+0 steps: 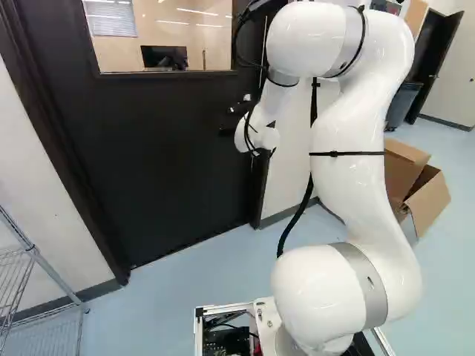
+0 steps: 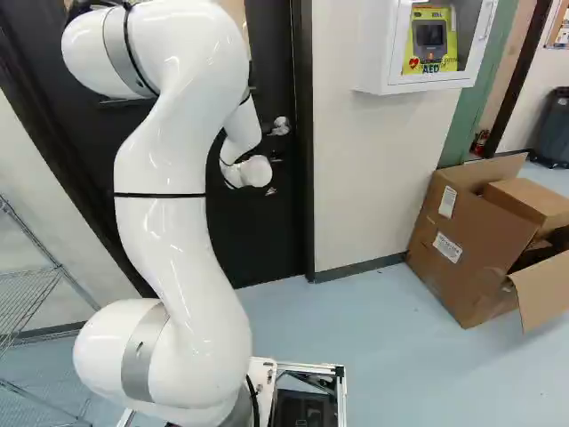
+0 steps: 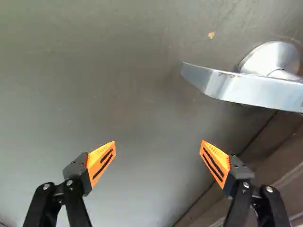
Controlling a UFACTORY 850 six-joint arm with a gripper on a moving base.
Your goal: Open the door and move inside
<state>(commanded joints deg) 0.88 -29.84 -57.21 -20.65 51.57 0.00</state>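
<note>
Where the door (image 1: 156, 156) sits closed in its dark frame (image 1: 260, 185), I find the silver lever handle (image 3: 246, 90) on its face, near the seam at the frame. The lever's long axis runs across the door, roughly parallel to a line between my two fingertips; its free end points away from the seam — toward the door's middle.

My gripper (image 1: 228, 121) is spread wide, orange pads (image 3: 101, 161) well apart, with only door face between them. The lever lies beyond the tips, offset toward the frame-side finger, and I see a gap between pads and metal.

Pale floor (image 1: 215, 271) stretches between base and door. A wire rack (image 1: 33, 252) stands on the left, a cardboard box (image 2: 471, 240) on the right.
</note>
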